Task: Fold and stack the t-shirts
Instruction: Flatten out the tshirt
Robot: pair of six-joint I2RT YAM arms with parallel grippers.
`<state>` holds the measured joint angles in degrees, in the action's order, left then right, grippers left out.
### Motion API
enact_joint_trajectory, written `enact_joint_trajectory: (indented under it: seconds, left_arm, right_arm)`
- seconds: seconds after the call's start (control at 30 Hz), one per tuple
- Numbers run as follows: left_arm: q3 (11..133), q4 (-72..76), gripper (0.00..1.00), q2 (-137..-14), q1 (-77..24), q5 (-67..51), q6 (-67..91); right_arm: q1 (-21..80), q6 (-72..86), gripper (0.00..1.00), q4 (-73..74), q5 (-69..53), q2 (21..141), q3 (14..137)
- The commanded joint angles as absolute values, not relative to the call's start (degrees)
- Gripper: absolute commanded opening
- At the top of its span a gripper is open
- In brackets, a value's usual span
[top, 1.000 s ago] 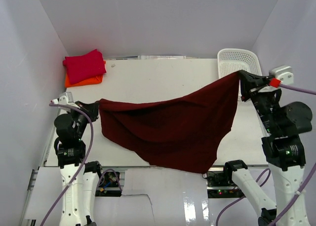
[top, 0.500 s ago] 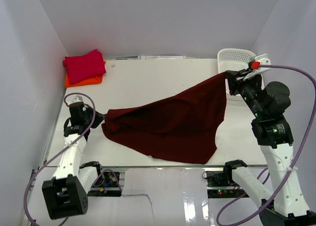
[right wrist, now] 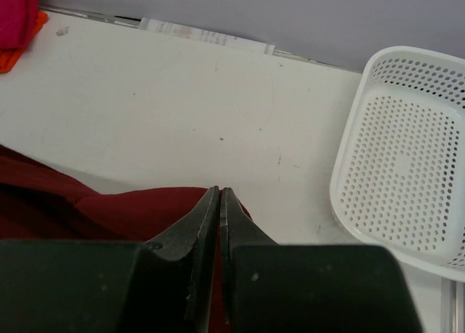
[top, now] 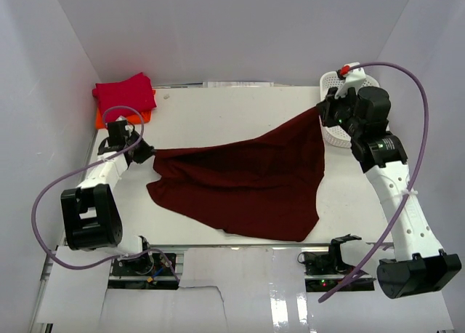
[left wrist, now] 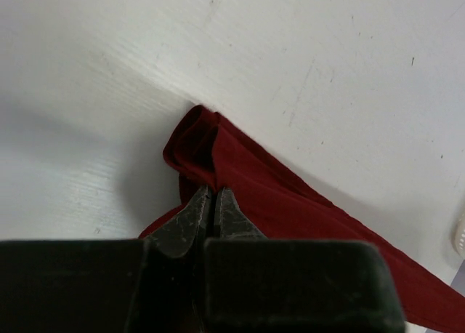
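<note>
Pretty much a white box setup: a flat white table [top: 232,118] sits in the middle, a bit scuffed and speckled up close. There's a plain pale grey-lavender back wall [top: 232,27] at 12 o'clock, with a matching left wall [top: 33,107] at 9 and right wall [top: 436,64] at 3. The glossy white panel [top: 247,293] at 6 o'clock catches some glare. Lighting's soft and even, and the shadows are faint.

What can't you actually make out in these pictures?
- orange t-shirt: in the top view it lies almost entirely under the folded crimson t-shirt; only an edge shows.
- maroon t-shirt: its sleeves and collar are lost in its own folds, and both wrist views crop most of it.
- white basket: in the top view it is partly behind the right arm; the right wrist view cuts it at the edge.
</note>
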<state>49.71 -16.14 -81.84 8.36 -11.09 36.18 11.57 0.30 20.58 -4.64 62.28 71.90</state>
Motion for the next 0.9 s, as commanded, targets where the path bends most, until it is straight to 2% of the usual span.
enact_joint_trajectory:
  seconds: [0.0,0.3,0.33,0.37,0.4,0.5,0.73,0.87]
  left_arm:
    - [55.36,-15.73,0.00,-83.84,7.91,-10.11,33.05]
    - [70.65,-18.28,0.00,-99.04,7.03,-12.66,30.32]
    - [71.53,-18.28,0.03,-100.01,6.94,-12.74,29.97]
    - [72.41,-18.54,0.13,-101.76,6.86,-13.09,29.45]
    - [73.81,-18.63,0.18,-102.47,6.86,-13.10,29.36]
    - [75.41,-18.72,0.31,-104.06,6.85,-13.01,29.09]
    - [81.99,-22.05,0.40,-105.21,6.86,-13.54,26.63]
    - [81.30,-22.85,0.45,-102.40,6.86,-13.80,26.54]
  right_arm:
    - [11.25,0.71,0.08,18.63,-2.99,64.33,76.99]
    - [11.25,0.26,0.08,17.67,-2.99,76.11,84.02]
    - [11.25,0.26,0.08,17.41,-2.90,76.64,83.94]
    - [11.25,0.35,0.08,16.97,-3.16,77.60,83.67]
    - [11.25,0.44,0.08,16.70,-3.25,77.87,83.41]
    - [11.16,0.79,0.08,15.21,-3.16,78.13,81.75]
    - [11.25,0.44,0.08,15.29,-2.37,78.57,81.30]
    - [11.25,0.26,0.08,15.20,-2.20,78.75,81.04]
